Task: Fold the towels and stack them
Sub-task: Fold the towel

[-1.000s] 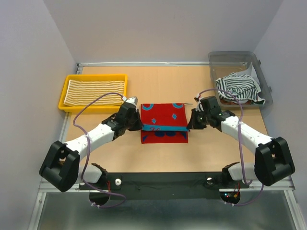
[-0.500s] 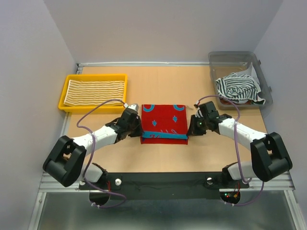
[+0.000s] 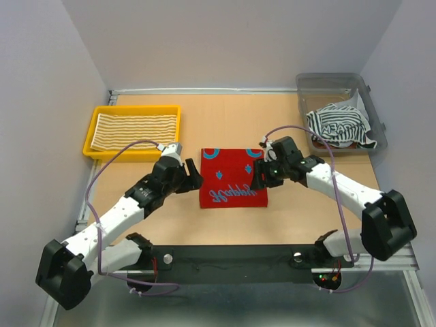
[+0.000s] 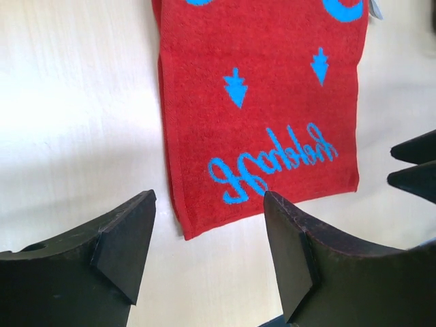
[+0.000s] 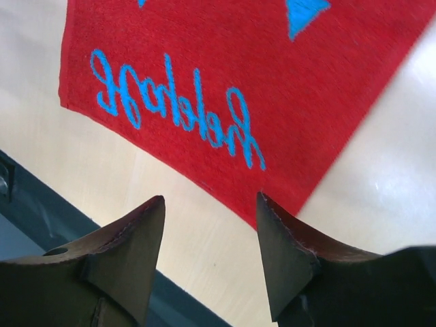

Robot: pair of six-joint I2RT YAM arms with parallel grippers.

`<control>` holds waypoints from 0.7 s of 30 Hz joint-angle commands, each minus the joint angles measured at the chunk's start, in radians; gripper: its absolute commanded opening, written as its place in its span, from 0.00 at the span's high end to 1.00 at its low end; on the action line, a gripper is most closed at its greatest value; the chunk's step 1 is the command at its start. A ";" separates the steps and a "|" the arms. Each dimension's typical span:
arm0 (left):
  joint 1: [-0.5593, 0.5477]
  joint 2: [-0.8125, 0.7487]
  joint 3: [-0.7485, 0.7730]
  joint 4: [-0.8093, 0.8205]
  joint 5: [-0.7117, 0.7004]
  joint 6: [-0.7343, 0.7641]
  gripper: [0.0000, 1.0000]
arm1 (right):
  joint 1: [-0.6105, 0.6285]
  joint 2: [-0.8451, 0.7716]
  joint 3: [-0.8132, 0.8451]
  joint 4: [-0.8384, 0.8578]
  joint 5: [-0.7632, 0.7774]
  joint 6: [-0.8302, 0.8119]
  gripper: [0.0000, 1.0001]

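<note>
A red towel [image 3: 233, 178] with blue script and arrow marks lies folded flat on the wooden table, mid-table. My left gripper [image 3: 193, 178] hovers at its left edge, open, nothing between the fingers. In the left wrist view the towel [image 4: 259, 102] lies just beyond the open left gripper [image 4: 208, 204]. My right gripper [image 3: 259, 178] stands at the towel's right edge, also open and empty. In the right wrist view the towel's near corner [image 5: 225, 75] sits just ahead of the right gripper [image 5: 210, 201]. A yellow-cream striped towel [image 3: 133, 129] lies in the yellow tray. A black-white striped towel [image 3: 338, 126] is bunched in the clear bin.
The yellow tray [image 3: 90, 136] stands at the back left. The clear plastic bin [image 3: 332, 83] stands at the back right. A dark rail [image 3: 225, 262] runs along the table's near edge. The right gripper's fingers [image 4: 415, 167] show at the right edge of the left wrist view.
Both grippers have opened and let go of the red towel, which now lies flat with its blue script on top. The left arm has drawn back to the left.
</note>
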State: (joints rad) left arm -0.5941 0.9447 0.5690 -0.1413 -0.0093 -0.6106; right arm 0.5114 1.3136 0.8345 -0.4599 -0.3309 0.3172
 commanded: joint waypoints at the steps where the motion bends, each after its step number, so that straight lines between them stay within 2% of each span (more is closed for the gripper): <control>1: -0.001 0.008 0.064 -0.055 -0.076 0.015 0.22 | 0.061 0.101 0.095 -0.005 0.003 -0.072 0.40; 5: -0.003 0.069 0.065 -0.035 -0.066 0.005 0.24 | 0.110 0.165 0.123 0.042 0.059 -0.050 0.46; 6: -0.001 0.086 0.057 -0.006 -0.040 0.002 0.25 | 0.110 0.167 0.118 0.059 0.072 -0.029 0.50; 8: -0.006 0.137 0.037 0.037 0.000 -0.018 0.35 | 0.110 0.164 0.089 0.087 0.131 0.005 0.58; 13: -0.026 0.235 0.011 0.098 0.005 -0.029 0.41 | 0.110 0.147 0.022 0.118 0.200 0.059 0.58; 15: -0.036 0.264 0.005 0.124 0.037 -0.032 0.49 | 0.111 0.145 -0.009 0.119 0.230 0.085 0.59; 21: -0.058 0.368 -0.040 0.195 0.054 -0.073 0.57 | 0.105 0.131 -0.104 0.127 0.300 0.148 0.60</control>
State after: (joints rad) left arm -0.6407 1.2827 0.5762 -0.0273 0.0254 -0.6476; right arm 0.6224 1.4849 0.7841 -0.3717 -0.1169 0.4023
